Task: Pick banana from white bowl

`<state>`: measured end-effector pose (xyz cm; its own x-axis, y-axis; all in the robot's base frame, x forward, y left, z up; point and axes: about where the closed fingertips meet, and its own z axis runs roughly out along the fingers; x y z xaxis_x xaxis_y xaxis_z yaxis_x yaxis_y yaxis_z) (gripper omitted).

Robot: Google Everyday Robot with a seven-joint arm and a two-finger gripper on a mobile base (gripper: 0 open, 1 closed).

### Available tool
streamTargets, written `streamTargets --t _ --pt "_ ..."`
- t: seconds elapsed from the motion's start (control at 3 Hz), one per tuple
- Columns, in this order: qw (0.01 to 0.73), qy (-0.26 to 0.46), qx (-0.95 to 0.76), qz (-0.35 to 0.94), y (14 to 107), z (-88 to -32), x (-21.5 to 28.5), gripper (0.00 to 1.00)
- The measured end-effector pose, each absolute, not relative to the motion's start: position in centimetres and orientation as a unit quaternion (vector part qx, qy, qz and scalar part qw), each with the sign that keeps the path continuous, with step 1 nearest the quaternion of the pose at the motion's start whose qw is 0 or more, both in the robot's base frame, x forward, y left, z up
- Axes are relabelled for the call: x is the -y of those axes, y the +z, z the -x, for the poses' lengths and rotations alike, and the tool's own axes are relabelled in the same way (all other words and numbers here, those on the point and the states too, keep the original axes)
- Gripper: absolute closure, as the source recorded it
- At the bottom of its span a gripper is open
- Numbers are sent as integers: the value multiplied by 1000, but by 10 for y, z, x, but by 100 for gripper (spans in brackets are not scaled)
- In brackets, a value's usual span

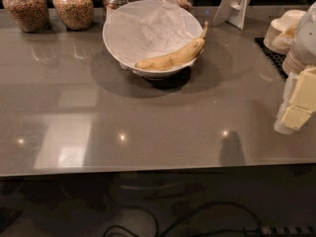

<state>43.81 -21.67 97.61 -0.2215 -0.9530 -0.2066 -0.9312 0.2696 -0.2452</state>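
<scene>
The banana (173,58) is long, curved and yellow with brownish marks. It lies along the front right inner side of the white bowl (114,38), its stem pointing up past the right rim. The bowl is wide, lined with crinkled white paper, and stands at the back middle of the grey table. My gripper (299,104) is at the right edge of the view, white with pale yellow pads, well to the right of the bowl and nearer the table's front. It holds nothing that I can see.
Several glass jars (74,6) of grains stand along the back edge. A white stand (234,6) is at the back right. Stacked small off-white bowls (284,26) sit on a black mat (270,53) at far right. Cables lie on the floor below the table's front edge.
</scene>
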Motion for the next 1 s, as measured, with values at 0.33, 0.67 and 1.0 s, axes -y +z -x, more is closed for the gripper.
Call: streamTargets --t 0.33,0.67,1.0 --pt "169 -36 -778 604 979 -441 215 0" --pt "201 -35 -765 611 982 -458 207 0" --pt "238 -36 -747 620 987 -483 195 0"
